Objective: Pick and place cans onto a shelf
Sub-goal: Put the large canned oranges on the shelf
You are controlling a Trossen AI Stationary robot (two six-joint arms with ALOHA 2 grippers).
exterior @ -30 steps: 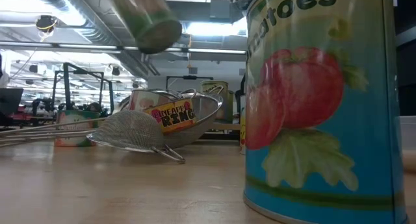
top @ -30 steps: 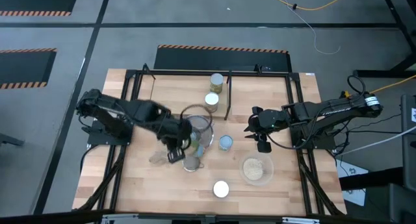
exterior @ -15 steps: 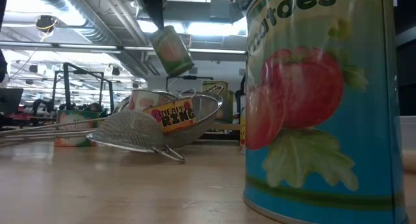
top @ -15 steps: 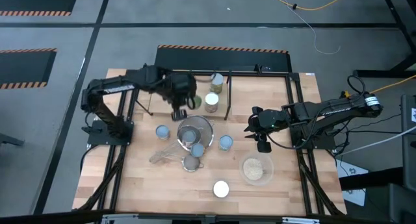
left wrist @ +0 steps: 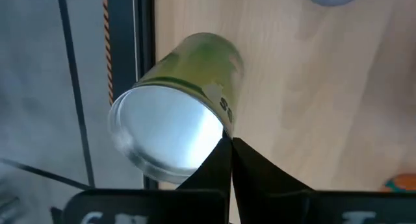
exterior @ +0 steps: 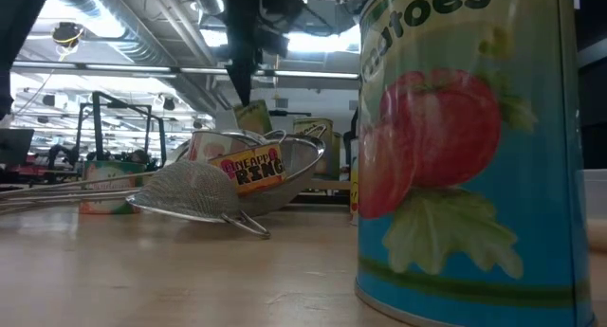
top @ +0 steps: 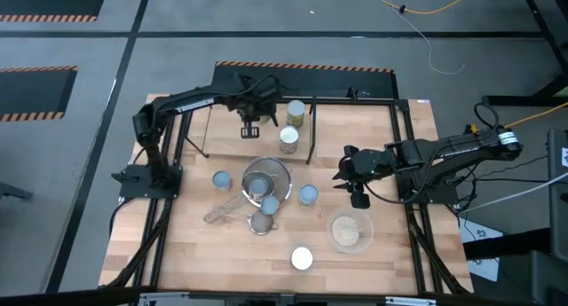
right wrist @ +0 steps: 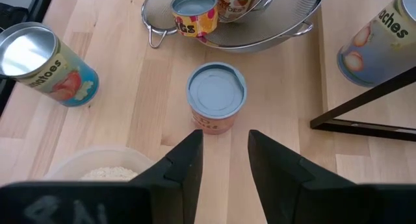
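Green-sided can point(left wrist: 185, 100) hangs by its rim from the left fingers point(left wrist: 211, 165), pressed together; right fingers point(right wrist: 185, 162) parted, empty.

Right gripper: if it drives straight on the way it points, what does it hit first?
Likely the small blue-topped can, centred just ahead of the open right gripper with bare table between. The strainer lies beyond it.

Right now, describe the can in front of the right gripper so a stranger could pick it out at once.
Start at the big mesh strainer in the middle of the wooden table. Just to its right, toward the right gripper, stands a short can alone and upright on the bare wood. Its light-blue lid and squat build set it apart from the taller, pale-topped cans on the shelf behind.
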